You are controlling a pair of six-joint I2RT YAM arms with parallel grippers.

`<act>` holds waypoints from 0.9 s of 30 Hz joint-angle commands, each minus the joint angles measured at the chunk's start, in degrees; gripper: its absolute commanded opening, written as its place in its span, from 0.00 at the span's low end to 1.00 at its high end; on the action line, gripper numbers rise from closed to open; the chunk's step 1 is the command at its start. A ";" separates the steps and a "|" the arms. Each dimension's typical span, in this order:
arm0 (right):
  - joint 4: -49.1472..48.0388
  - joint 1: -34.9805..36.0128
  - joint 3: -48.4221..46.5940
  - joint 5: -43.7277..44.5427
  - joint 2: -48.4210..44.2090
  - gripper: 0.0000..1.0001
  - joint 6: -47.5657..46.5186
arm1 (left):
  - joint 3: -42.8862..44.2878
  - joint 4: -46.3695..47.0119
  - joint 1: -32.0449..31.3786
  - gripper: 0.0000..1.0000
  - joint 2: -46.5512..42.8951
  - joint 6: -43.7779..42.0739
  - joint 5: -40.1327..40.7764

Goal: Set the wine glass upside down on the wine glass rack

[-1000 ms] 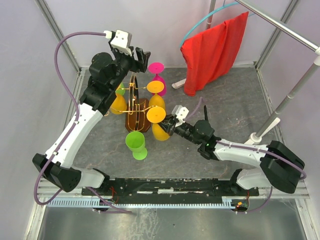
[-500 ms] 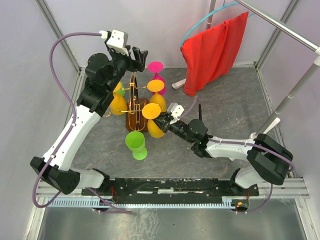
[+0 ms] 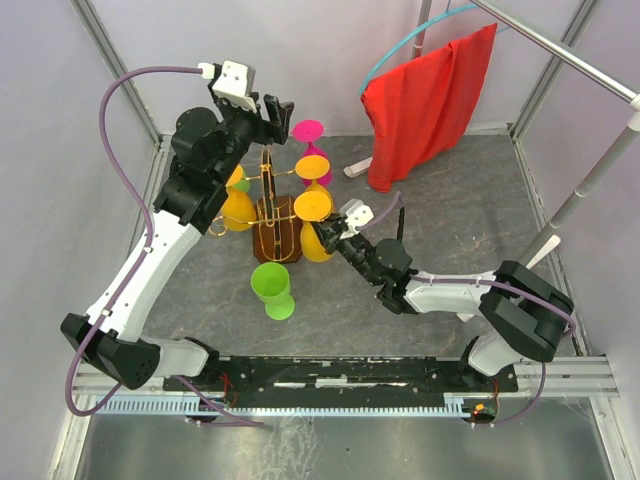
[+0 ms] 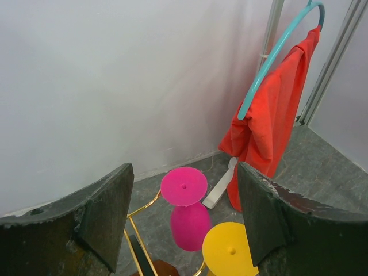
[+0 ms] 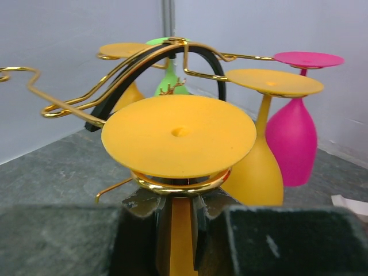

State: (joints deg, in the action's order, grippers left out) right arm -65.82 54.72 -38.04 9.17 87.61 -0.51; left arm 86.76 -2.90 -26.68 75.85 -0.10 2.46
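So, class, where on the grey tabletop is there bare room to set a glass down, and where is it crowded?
Bare: the grey tabletop between the red cloth and the right arm, and the near strip right of the upright green glass. Crowded: around the wooden, gold-wire wine glass rack, where the right gripper holds a yellow wine glass.

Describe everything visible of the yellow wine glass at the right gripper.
The yellow wine glass looks like matte opaque plastic. It is upside down: its flat round foot sits on top of a gold wire loop of the wine glass rack, the stem dropping through. The right gripper is shut on the stem. The wrist view hides its bowl.
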 commanded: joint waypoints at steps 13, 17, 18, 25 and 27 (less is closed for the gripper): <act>-7.36 -0.09 3.65 10.43 -3.80 0.01 -2.79 | -0.27 3.52 0.75 0.80 0.63 -1.02 -1.49; -3.79 -0.08 5.58 9.33 -8.09 0.01 -2.27 | -0.85 3.42 0.84 0.80 0.15 -0.96 -1.37; -2.80 -0.01 5.88 8.67 -9.00 0.01 -2.11 | -1.03 3.45 0.85 0.80 0.03 -0.96 -1.28; 4.47 0.61 5.37 1.49 -11.61 0.01 -3.54 | -1.85 3.00 1.01 0.81 -0.83 -1.09 -0.88; 6.81 1.39 4.50 0.19 -11.63 0.01 -4.79 | -2.08 2.90 1.06 0.81 -1.12 -1.15 -0.66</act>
State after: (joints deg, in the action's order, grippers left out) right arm -62.67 54.98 -31.90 13.50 77.71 -2.46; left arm 84.95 -2.46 -26.04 76.34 -0.08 2.31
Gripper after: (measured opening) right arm 0.201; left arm 0.805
